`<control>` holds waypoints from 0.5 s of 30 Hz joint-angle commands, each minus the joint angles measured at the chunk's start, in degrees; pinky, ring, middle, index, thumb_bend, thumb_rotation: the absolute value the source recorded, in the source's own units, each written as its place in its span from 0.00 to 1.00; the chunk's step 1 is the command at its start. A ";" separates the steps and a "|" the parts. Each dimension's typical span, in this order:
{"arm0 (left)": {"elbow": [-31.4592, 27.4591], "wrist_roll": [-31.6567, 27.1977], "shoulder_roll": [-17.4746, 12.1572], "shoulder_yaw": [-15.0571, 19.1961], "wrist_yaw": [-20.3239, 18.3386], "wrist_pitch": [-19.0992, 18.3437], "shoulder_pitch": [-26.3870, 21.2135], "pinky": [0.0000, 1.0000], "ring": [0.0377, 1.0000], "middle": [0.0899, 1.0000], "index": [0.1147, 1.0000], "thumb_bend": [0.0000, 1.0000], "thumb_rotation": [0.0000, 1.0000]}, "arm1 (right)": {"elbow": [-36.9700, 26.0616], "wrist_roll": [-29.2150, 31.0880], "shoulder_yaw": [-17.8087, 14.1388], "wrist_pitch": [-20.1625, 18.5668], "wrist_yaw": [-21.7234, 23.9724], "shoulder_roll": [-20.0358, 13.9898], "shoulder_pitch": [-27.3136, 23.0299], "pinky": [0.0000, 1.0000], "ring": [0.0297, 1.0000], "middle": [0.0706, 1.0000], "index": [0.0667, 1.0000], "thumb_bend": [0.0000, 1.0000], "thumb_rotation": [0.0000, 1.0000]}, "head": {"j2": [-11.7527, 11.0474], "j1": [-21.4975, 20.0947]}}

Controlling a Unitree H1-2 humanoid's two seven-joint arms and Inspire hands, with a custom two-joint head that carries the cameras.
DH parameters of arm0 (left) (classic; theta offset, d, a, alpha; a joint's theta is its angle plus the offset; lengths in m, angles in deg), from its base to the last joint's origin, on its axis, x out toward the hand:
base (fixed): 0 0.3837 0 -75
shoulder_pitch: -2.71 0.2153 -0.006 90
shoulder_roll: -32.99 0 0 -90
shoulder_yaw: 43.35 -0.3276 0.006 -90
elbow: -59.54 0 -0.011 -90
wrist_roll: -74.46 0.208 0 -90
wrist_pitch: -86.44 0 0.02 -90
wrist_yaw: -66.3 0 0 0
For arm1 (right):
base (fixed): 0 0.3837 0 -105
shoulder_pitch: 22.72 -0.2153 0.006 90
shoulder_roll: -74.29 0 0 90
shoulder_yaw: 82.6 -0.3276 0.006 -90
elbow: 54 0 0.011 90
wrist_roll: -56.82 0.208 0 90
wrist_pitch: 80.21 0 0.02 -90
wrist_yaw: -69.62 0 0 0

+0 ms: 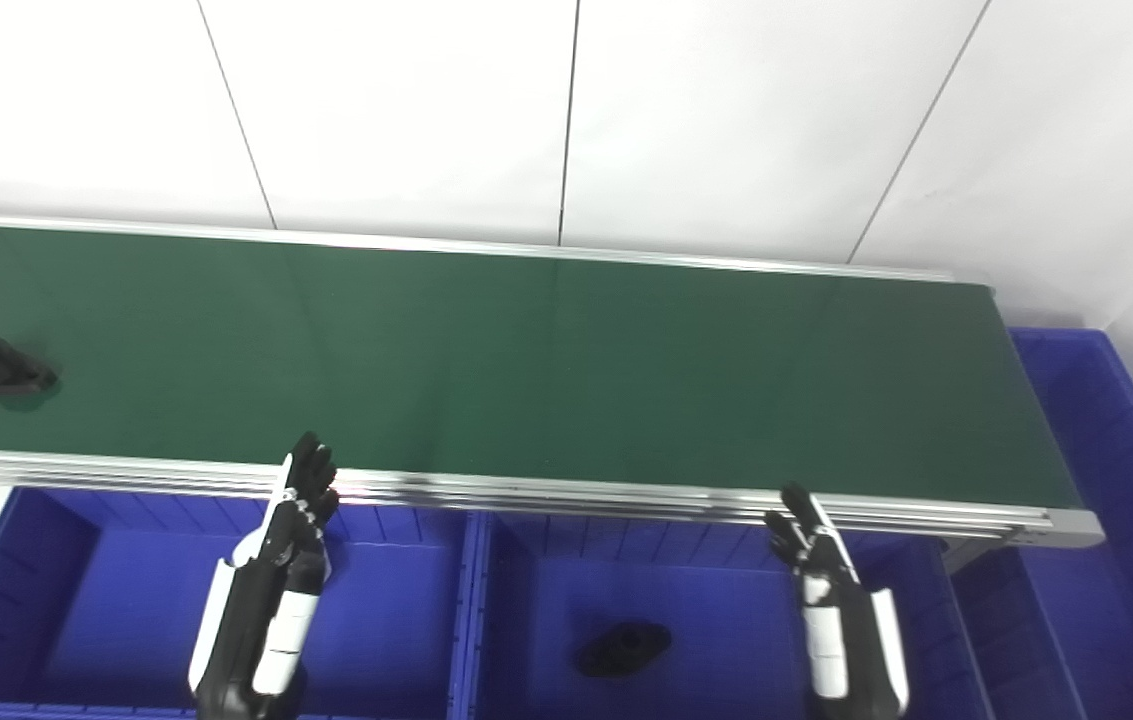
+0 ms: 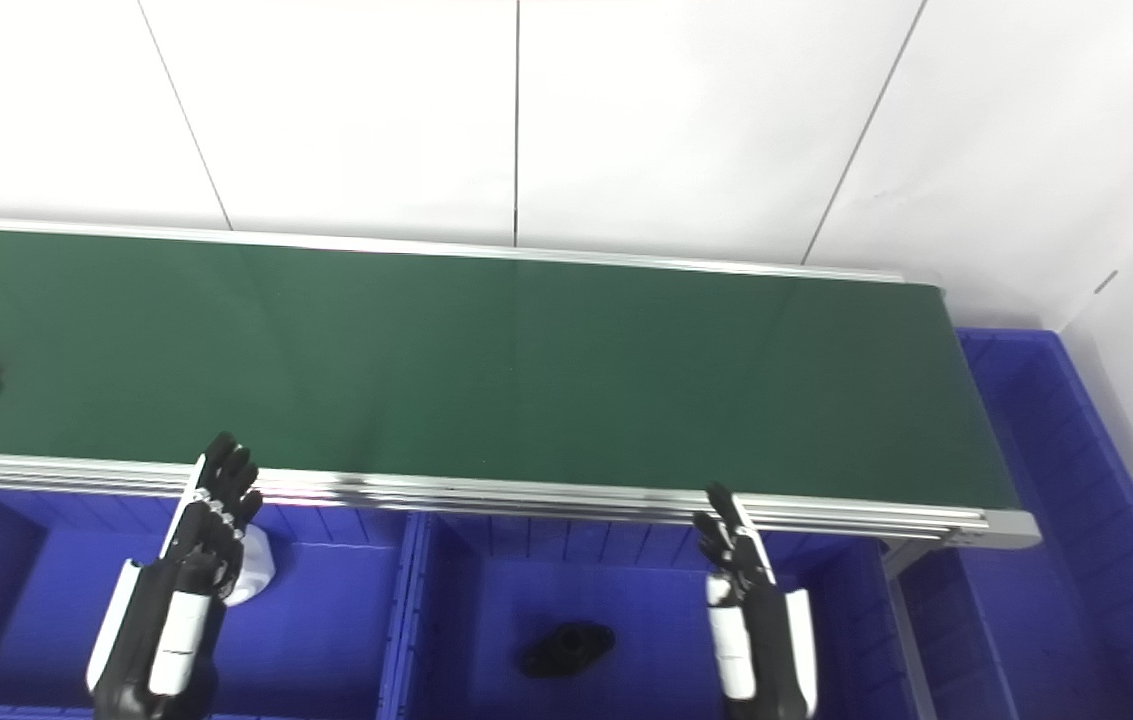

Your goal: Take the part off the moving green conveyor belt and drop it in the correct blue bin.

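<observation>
A black flanged part [image 1: 1, 367] lies on the green conveyor belt [image 1: 526, 370] at its far left end. My left hand [image 1: 301, 500] is open and empty, raised over the left blue bin [image 1: 76, 610] just in front of the belt's near rail, well to the right of the part. Over the middle blue bin [image 1: 726, 620] my right hand [image 1: 806, 540] is open too, holding nothing. Another black part [image 1: 624, 647] rests on the floor of the middle bin. A white object [image 2: 254, 572] shows in the left bin behind my left hand.
A third blue bin [image 1: 1106, 500] stands at the belt's right end and wraps round it. The belt's aluminium rail [image 1: 626, 495] runs between the hands and the belt. A white panelled wall [image 1: 566, 110] rises behind the conveyor.
</observation>
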 commanded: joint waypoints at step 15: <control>-0.08 -0.02 -0.66 0.18 -0.44 1.75 -0.16 1.00 1.00 1.00 1.00 0.61 0.89 | -2.36 -0.44 0.27 1.42 -0.28 0.21 -0.34 0.90 0.90 0.95 0.92 0.79 1.00 | 1.06 -0.06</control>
